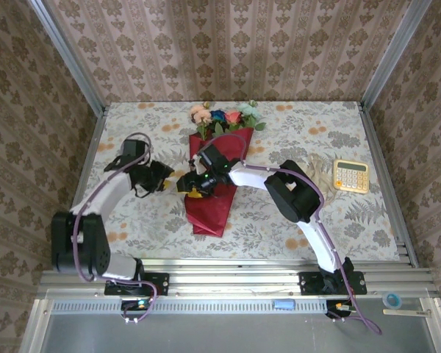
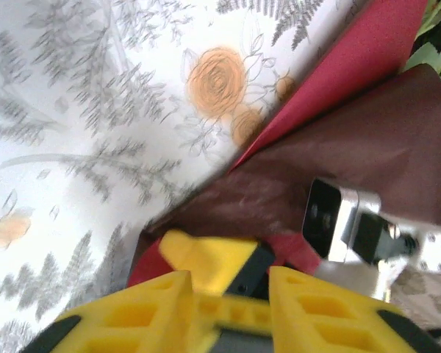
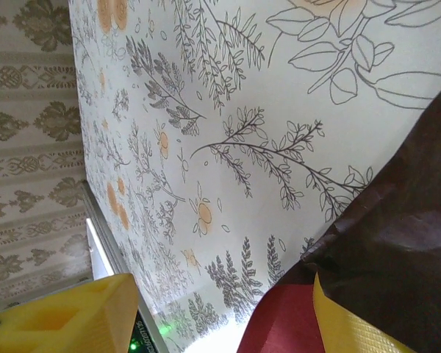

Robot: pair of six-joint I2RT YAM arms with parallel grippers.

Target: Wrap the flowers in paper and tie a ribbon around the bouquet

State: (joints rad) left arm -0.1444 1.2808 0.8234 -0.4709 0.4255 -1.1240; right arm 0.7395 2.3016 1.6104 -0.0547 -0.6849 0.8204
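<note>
The bouquet (image 1: 214, 184) lies on the tablecloth as a cone of dark red paper (image 2: 353, 140), narrow end toward me. The flowers (image 1: 228, 118), pink, blue, red and teal, show above its far rim. My left gripper (image 1: 164, 178) sits just left of the cone's middle, its yellow fingers (image 2: 147, 309) a little apart with nothing seen between them. My right gripper (image 1: 195, 184) is at the cone's left edge, facing the left one. Its fingers (image 3: 59, 316) stand wide apart, open, over the paper's edge (image 3: 397, 243). The ribbon lies in a loose beige bundle just left of the calculator.
A yellow calculator (image 1: 350, 175) lies at the right of the table. The right arm (image 1: 294, 191) stretches across the table's middle from the right. Metal frame posts and patterned walls close in the table's left, right and far sides.
</note>
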